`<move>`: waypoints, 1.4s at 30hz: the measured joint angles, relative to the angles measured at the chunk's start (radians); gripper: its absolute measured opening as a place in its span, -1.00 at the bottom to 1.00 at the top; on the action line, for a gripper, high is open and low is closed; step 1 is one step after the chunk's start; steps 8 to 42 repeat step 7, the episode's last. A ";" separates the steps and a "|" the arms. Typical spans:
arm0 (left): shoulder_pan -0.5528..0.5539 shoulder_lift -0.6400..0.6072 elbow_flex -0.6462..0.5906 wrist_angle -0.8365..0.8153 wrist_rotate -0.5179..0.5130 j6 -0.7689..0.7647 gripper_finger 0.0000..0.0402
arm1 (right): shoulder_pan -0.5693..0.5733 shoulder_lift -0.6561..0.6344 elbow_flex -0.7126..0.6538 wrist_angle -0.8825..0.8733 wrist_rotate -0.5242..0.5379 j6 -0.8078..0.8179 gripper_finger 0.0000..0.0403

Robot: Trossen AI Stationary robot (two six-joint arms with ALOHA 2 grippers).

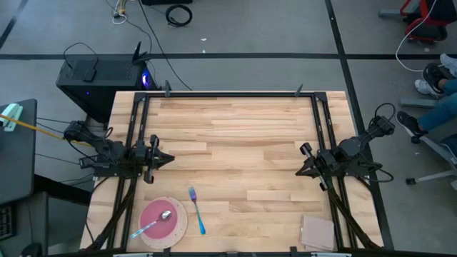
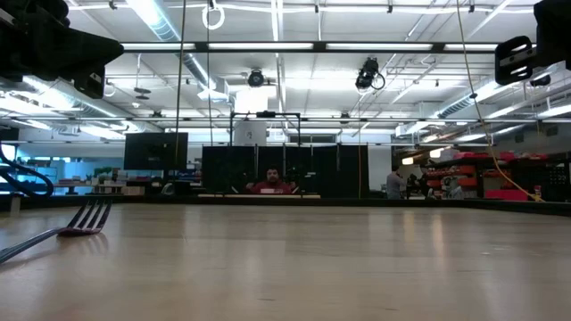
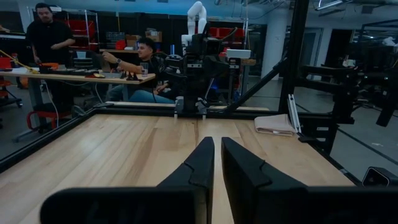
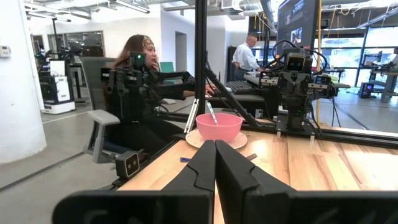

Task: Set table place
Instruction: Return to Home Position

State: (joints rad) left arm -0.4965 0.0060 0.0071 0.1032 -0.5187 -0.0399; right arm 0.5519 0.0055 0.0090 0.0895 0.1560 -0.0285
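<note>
The left hand (image 1: 168,158) and right hand (image 1: 300,170), fingers together, are empty; the plate (image 1: 183,224) lies at 6 o'clock from the left.

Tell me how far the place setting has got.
Done: the pink bowl sits on the plate with the spoon in it, and the fork lies on the table beside the plate. In hand: nothing; the left gripper and right gripper are shut, empty, at opposite table sides. Left: apparently nothing to place.
</note>
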 joint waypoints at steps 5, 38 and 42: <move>0.000 0.000 0.000 0.000 0.000 0.000 -0.83 | 0.000 0.000 0.000 0.000 0.000 0.000 -0.93; 0.000 0.000 0.000 0.000 0.000 0.000 -0.84 | 0.000 0.000 0.000 0.000 0.000 0.000 -0.93; 0.000 0.000 0.000 0.000 0.000 0.000 -0.84 | 0.000 0.000 0.000 0.000 0.000 0.000 -0.93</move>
